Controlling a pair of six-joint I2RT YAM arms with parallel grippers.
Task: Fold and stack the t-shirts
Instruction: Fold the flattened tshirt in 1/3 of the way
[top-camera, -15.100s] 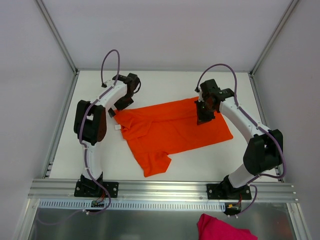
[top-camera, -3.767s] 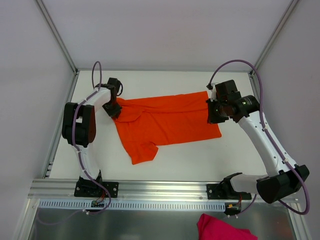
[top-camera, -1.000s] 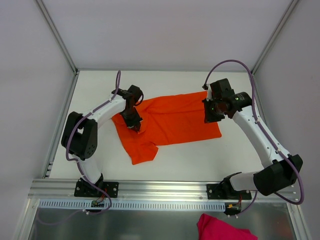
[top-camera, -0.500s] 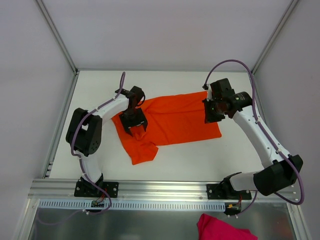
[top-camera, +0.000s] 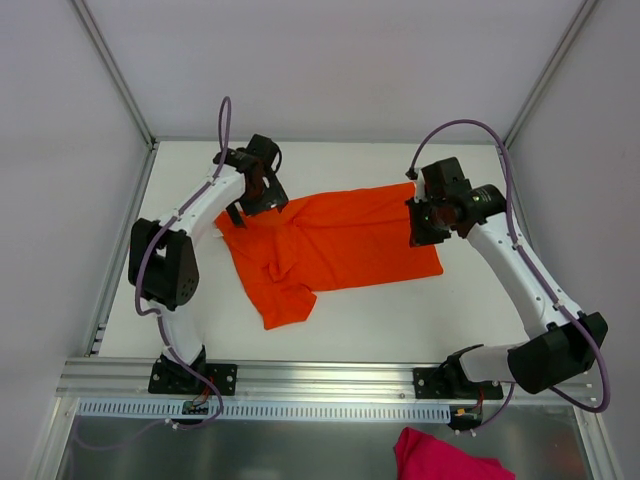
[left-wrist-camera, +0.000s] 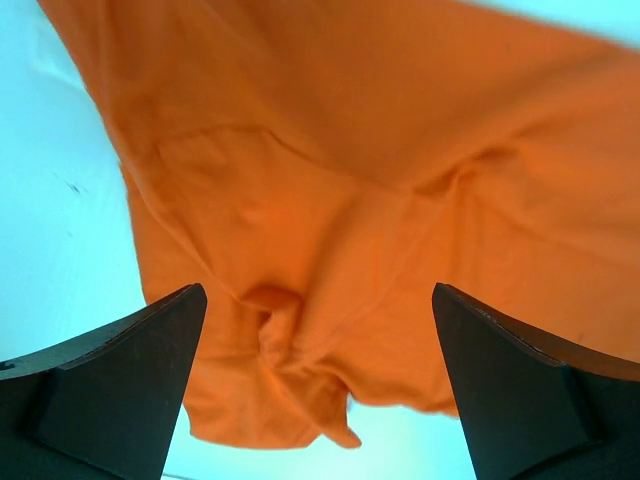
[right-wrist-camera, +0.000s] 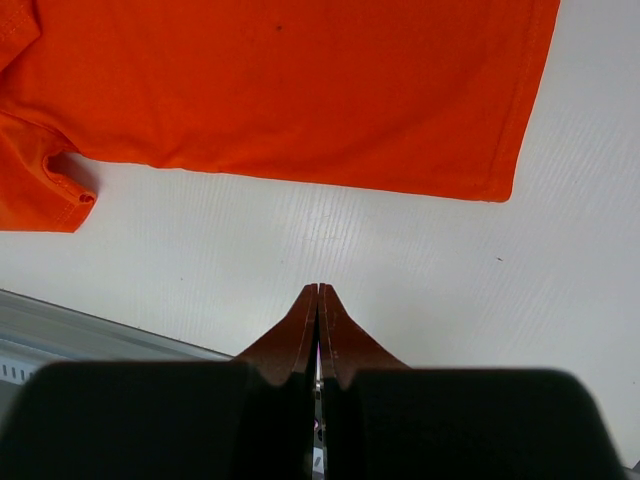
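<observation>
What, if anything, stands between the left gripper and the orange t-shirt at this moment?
Nothing visible does. The left gripper hangs open over the rumpled end of the t-shirt. Its wrist view shows only orange fabric and a little bare table between the widely parted jaws.

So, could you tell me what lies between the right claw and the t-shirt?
Only bare table, per the right wrist view; the shut right claw sits apart from the t-shirt.
</observation>
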